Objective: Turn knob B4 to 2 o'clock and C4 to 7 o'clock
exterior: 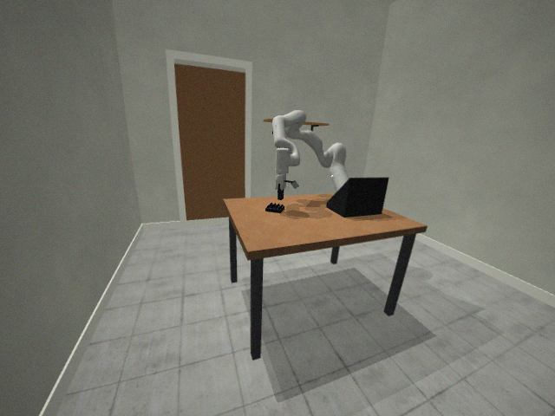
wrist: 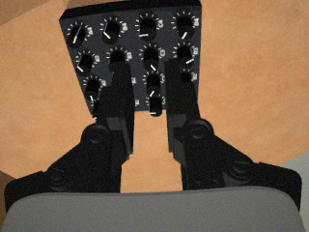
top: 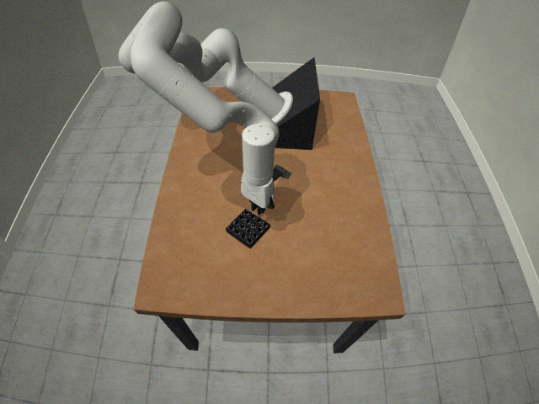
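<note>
Top: box (top: 248, 227) sat mid-table (top: 330, 243), gripper (top: 260, 210) poised over its far corner. Exterior: gripper (exterior: 279, 195) hung just above box (exterior: 274, 207). Wrist: fingers narrow, gripping nothing, straddling a near-row knob (wrist: 154, 104).

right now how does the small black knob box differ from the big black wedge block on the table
Size: the small black square knob box is far smaller than the big black wedge-shaped block.
Shape: the knob box is a flat slab; the wedge block has a sloping face.
Surface: the knob box carries rows of white-lined knobs; the wedge block's slope carries the white arm's base.
Both are black and stand on the brown table.
</note>
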